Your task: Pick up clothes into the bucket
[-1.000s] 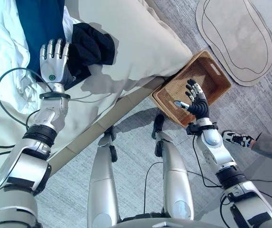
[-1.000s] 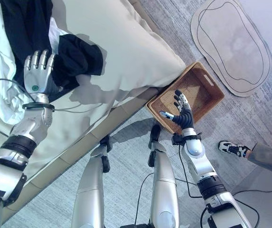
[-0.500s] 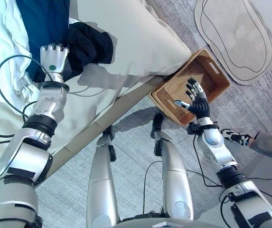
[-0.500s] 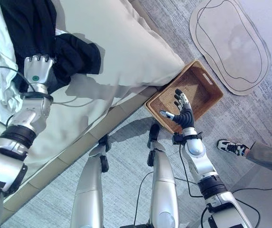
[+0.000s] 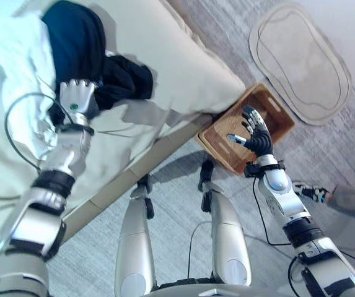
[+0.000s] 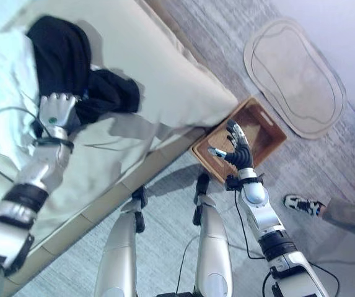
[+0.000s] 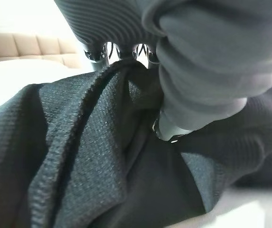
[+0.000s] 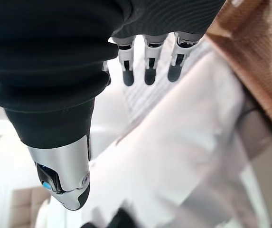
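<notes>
A dark garment (image 5: 75,40) lies bunched on the bed, with one end (image 5: 127,77) spread toward the pillow. My left hand (image 5: 78,99) rests on it, fingers curled into the cloth. In the left wrist view the dark fabric (image 7: 79,156) folds up between the curled fingers and the thumb (image 7: 207,95). A brown wicker basket (image 5: 279,114) stands on the floor beside the bed. My right hand (image 5: 256,133) hovers over its near corner, open and holding nothing. In the right wrist view its fingers (image 8: 147,71) are straight, with the basket's weave (image 8: 259,57) past them.
The bed has a cream cover (image 5: 183,68) and a rumpled white sheet (image 5: 16,68); its padded edge (image 5: 158,148) runs diagonally toward the basket. An oval rug (image 5: 301,62) lies beyond the basket. A person's shoe (image 5: 310,192) and trouser leg (image 5: 354,201) are at the right.
My left hand's fingers went from straight to curled into the dark garment. The camera has shifted. My right hand has stayed open over the basket.
</notes>
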Controlling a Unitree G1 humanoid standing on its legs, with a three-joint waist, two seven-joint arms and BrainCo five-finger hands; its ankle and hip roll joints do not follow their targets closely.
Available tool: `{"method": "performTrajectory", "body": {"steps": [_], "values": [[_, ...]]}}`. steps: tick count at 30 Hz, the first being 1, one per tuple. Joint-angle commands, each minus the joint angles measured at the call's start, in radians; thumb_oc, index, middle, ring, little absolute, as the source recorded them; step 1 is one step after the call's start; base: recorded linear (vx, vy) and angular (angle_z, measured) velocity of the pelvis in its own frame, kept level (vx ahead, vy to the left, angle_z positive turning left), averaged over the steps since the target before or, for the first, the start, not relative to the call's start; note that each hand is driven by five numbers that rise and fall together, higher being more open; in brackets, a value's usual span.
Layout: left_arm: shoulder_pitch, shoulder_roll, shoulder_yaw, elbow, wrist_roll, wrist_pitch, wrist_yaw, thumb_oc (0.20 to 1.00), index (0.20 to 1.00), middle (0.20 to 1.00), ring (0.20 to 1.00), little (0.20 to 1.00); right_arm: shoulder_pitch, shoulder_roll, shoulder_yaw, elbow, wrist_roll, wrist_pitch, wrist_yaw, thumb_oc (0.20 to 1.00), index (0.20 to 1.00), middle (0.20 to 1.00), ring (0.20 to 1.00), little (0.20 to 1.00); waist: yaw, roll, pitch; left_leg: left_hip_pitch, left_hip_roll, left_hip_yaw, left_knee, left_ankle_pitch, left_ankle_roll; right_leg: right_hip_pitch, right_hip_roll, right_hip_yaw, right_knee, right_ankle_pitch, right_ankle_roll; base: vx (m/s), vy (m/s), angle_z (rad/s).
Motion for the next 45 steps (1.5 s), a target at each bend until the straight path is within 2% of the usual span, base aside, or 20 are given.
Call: {"method": "performTrajectory", "body": {"steps": [1,2,7,8,9,13,17,21,23,25,26,29,35,40,45], "values": [[0.093,-0.075,0.054,-0.077,-0.193,-0.117,0.008,0.200,0.200,0.200,0.200,0.200,0.042,0.002,-0.050,-0.013,-0.041,-0.006,-0.011,1.000,1.000,1.000,1.000,1.000,0.032,0.013,-0.127,0.053,0.007,-0.048,-0.039,-0.022,-0.032,0.132,-0.065,-0.010,-0.137,0.071,0.099,0.07,-0.048,0.11],[0.093,-0.075,0.054,-0.077,-0.193,-0.117,0.008,0.200,0.200,0.200,0.200,0.200,0.042,0.002,-0.050,-0.013,-0.041,-0.006,-0.011,1.000,1.000,1.000,1.000,1.000,0.032,0.013,-0.127,0.053,0.007,-0.048,-0.039,-0.022,-0.032,0.132,-0.065,-0.010,-0.137,0.071,0.099,0.07,-0.045,0.09],[0.173,-0.109,0.091,-0.224,-0.338,-0.223,-0.019,0.200,0.200,0.200,0.200,0.200,0.025,0.001,-0.035,0.027,-0.103,0.016,-0.012,1.000,1.000,1.000,1.000,1.000,0.063,0.019,-0.164,0.205,0.005,-0.055,-0.180,0.035,-0.054,0.294,-0.052,-0.062,-0.243,0.093,0.106,0.08,-0.044,0.12],[0.174,-0.109,0.092,-0.227,-0.338,-0.223,-0.020,0.200,0.200,0.200,0.200,0.200,0.025,0.002,-0.034,0.027,-0.103,0.016,-0.012,1.000,1.000,1.000,1.000,1.000,0.061,0.018,-0.163,0.205,0.003,-0.056,-0.185,0.043,-0.053,0.295,-0.053,-0.064,-0.248,0.099,0.106,0.11,-0.057,0.21],[0.192,-0.111,0.100,-0.269,-0.373,-0.252,-0.033,0.200,0.200,0.200,0.200,0.200,0.024,-0.008,-0.023,0.039,-0.149,0.028,-0.016,1.000,1.000,1.000,1.000,1.000,0.072,0.022,-0.177,0.245,0.006,-0.058,-0.221,0.053,-0.061,0.339,-0.048,-0.078,-0.265,0.094,0.108,0.04,-0.025,0.19],[0.205,-0.109,0.113,-0.346,-0.443,-0.293,-0.067,0.200,0.200,0.200,0.200,0.200,0.007,-0.035,0.016,0.051,-0.266,0.048,-0.012,1.000,1.000,1.000,1.000,1.000,0.089,0.031,-0.207,0.311,0.013,-0.069,-0.286,0.083,-0.071,0.407,-0.042,-0.117,-0.297,0.095,0.109,0.08,-0.048,0.19],[0.201,-0.107,0.122,-0.387,-0.489,-0.307,-0.092,0.200,0.200,0.200,0.200,0.200,-0.011,-0.052,0.044,0.056,-0.323,0.061,-0.007,1.000,1.000,1.000,1.000,1.000,0.094,0.038,-0.221,0.345,0.014,-0.073,-0.316,0.096,-0.076,0.445,-0.037,-0.137,-0.311,0.092,0.110,0.05,-0.027,0.25],[0.188,-0.100,0.108,-0.491,-0.628,-0.346,-0.192,0.200,0.200,0.200,0.200,0.200,-0.079,-0.075,0.138,0.021,-0.434,0.085,0.056,1.000,1.000,1.000,1.000,1.000,0.113,0.047,-0.265,0.419,0.019,-0.068,-0.340,0.091,-0.076,0.521,-0.027,-0.165,-0.334,0.083,0.109,0.07,-0.024,0.12],[0.186,-0.100,0.102,-0.525,-0.672,-0.355,-0.211,0.200,0.200,0.200,0.200,0.200,-0.107,-0.073,0.174,0.021,-0.466,0.085,0.067,1.000,1.000,1.000,1.000,1.000,0.122,0.047,-0.276,0.442,0.022,-0.063,-0.340,0.083,-0.073,0.541,-0.021,-0.164,-0.347,0.084,0.110,0.07,-0.020,0.02],[0.188,-0.099,0.104,-0.527,-0.674,-0.354,-0.213,0.200,0.200,0.200,0.200,0.200,-0.109,-0.072,0.176,0.023,-0.467,0.084,0.067,1.000,1.000,1.000,1.000,1.000,0.122,0.048,-0.274,0.446,0.023,-0.061,-0.341,0.082,-0.073,0.545,-0.020,-0.163,-0.350,0.085,0.110,0.05,-0.014,-0.03],[0.181,-0.109,0.089,-0.567,-0.755,-0.372,-0.247,0.200,0.200,0.200,0.200,0.200,-0.145,-0.057,0.214,0.012,-0.476,0.084,0.084,1.000,1.000,1.000,1.000,1.000,0.131,0.049,-0.291,0.464,0.025,-0.055,-0.346,0.078,-0.072,0.562,-0.015,-0.159,-0.363,0.086,0.110,0.07,-0.017,-0.02],[0.181,-0.123,0.057,-0.623,-0.866,-0.385,-0.301,0.200,0.200,0.200,0.200,0.200,-0.171,-0.028,0.254,-0.010,-0.477,0.085,0.108,1.000,1.000,1.000,1.000,1.000,0.138,0.051,-0.315,0.496,0.031,-0.047,-0.351,0.072,-0.071,0.588,-0.010,-0.158,-0.369,0.081,0.106,0.09,-0.017,-0.07],[0.177,-0.137,0.022,-0.665,-0.914,-0.380,-0.339,0.200,0.200,0.200,0.200,0.200,-0.192,-0.001,0.294,-0.053,-0.462,0.084,0.141,1.000,1.000,1.000,1.000,1.000,0.140,0.054,-0.329,0.523,0.033,-0.046,-0.353,0.064,-0.071,0.614,-0.006,-0.158,-0.367,0.070,0.102,0.06,-0.009,-0.03],[0.171,-0.156,-0.028,-0.689,-0.972,-0.371,-0.387,0.200,0.200,0.200,0.200,0.200,-0.199,0.032,0.349,-0.094,-0.347,0.087,0.227,1.000,1.000,1.000,1.000,1.000,0.139,0.052,-0.340,0.540,0.037,-0.043,-0.354,0.056,-0.068,0.631,0.000,-0.157,-0.371,0.064,0.099,0.03,-0.010,-0.01],[0.172,-0.179,-0.071,-0.697,-1.042,-0.359,-0.423,0.200,0.200,0.200,0.200,0.200,-0.204,0.064,0.366,-0.094,-0.289,0.098,0.246,1.000,1.000,1.000,1.000,1.000,0.137,0.049,-0.346,0.552,0.037,-0.042,-0.353,0.050,-0.065,0.639,0.003,-0.150,-0.371,0.060,0.098,0.03,-0.014,-0.01]]}}
